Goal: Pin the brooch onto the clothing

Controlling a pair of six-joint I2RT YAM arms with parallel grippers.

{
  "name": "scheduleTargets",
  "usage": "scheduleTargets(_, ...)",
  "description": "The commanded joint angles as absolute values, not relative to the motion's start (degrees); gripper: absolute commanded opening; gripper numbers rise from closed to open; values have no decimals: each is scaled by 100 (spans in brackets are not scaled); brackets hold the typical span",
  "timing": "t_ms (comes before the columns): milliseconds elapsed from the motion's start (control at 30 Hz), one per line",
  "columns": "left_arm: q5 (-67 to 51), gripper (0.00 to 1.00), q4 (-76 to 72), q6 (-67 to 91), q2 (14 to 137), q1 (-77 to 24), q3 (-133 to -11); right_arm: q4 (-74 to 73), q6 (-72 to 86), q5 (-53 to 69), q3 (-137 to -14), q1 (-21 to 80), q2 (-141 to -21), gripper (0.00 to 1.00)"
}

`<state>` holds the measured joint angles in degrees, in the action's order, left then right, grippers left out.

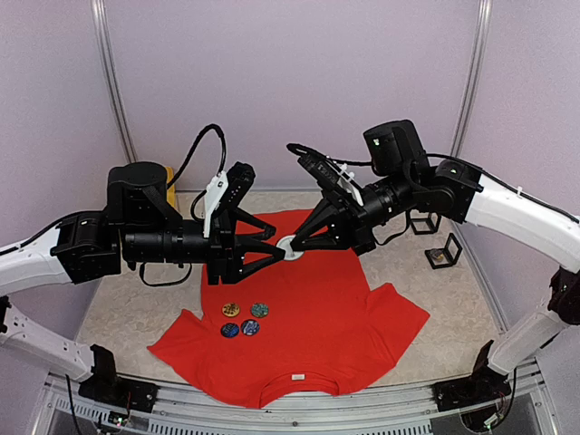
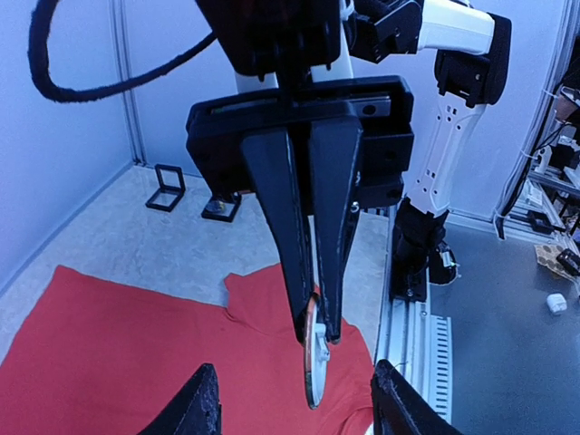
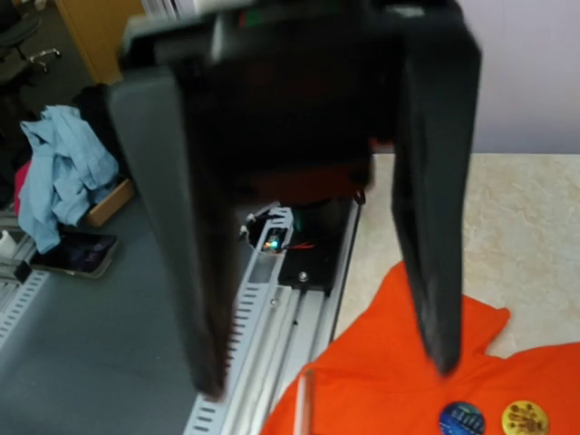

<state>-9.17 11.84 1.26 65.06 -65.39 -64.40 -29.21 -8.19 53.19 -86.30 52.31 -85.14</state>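
The clothing, a red-orange T-shirt [image 1: 308, 340], lies flat on the table with its neck toward the near edge. Both arms meet in the air above it. My right gripper [image 1: 292, 246] is shut on a round brooch [image 1: 285, 246] with a white back. In the left wrist view the brooch [image 2: 314, 367] hangs edge-on from the right gripper's thin black fingers [image 2: 337, 227]. My left gripper [image 2: 294, 381] is open, one fingertip on each side of the brooch with gaps between. In the right wrist view the left gripper's fingers [image 3: 181, 254] stand wide apart above the shirt [image 3: 426, 390].
Several other round badges [image 1: 245, 319] lie on the shirt's left half. Two small black frame stands [image 1: 435, 237] sit at the back right of the table. A yellow object [image 1: 169, 186] is behind the left arm. The metal rail [image 3: 272, 308] runs along the table's near edge.
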Motion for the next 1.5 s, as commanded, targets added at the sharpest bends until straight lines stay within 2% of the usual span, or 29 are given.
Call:
scheduleTargets(0, -988, 36, 1148, 9, 6573, -6658, -6503, -2187, -413, 5345, -8376, 5381, -8078, 0)
scheduleTargets(67, -910, 26, 1095, 9, 6568, -6673, -6492, -2120, -413, 5343, -8296, 5411, -8013, 0)
scheduleTargets(133, -882, 22, 968, 37, 6529, -6676, -6441, -2033, -406, 5303, -8203, 5413, -7956, 0)
scheduleTargets(233, -867, 23, 770, 125, 6479, -6674, -6374, -2054, -422, 5276, -8197, 5417, -7958, 0)
scheduleTargets(333, -878, 30, 681, 182, 6516, -6682, -6384, -2056, -447, 5275, -8194, 5414, -7963, 0)
scheduleTargets(433, -892, 30, 679, 199, 6611, -6672, -6423, -2064, -479, 5269, -8200, 5414, -7963, 0)
scheduleTargets(500, -958, 24, 681, 186, 6671, -6680, -6441, -2049, -483, 5265, -8193, 5407, -7962, 0)
scheduleTargets(600, -998, 7, 707, 176, 6734, -6680, -6481, -2043, -483, 5270, -8177, 5416, -7963, 0)
scheduleTargets(667, -999, 0, 659, 182, 6748, -6673, -6482, -2076, -491, 5225, -8178, 5421, -7972, 0)
scheduleTargets(900, -1043, 0, 286, 225, 6696, -6685, -6273, -2127, -561, 5188, -8167, 5423, -7972, 0)
scheduleTargets(933, -997, 0, 207, 227, 6644, -6678, -6207, -2127, -556, 5132, -8153, 5423, -7960, 10)
scheduleTargets(1033, -876, 0, 61, 207, 6524, -6679, -6033, -1957, -533, 4945, -7993, 5417, -7819, 61)
scheduleTargets(1100, -817, 0, 44, 175, 6464, -6684, -5993, -1432, -340, 4822, -7709, 5421, -7638, 81)
scheduleTargets(1133, -803, 0, 44, 164, 6461, -6681, -5979, -1166, -202, 4802, -7550, 5423, -7555, 86)
scheduleTargets(1267, -787, 0, 44, 109, 6456, -6705, -5951, -84, 440, 4681, -6933, 5423, -7329, 89)
scheduleTargets(1467, -776, 0, 44, 46, 6486, -6726, -5967, 479, 750, 4305, -6651, 5432, -7317, 76)
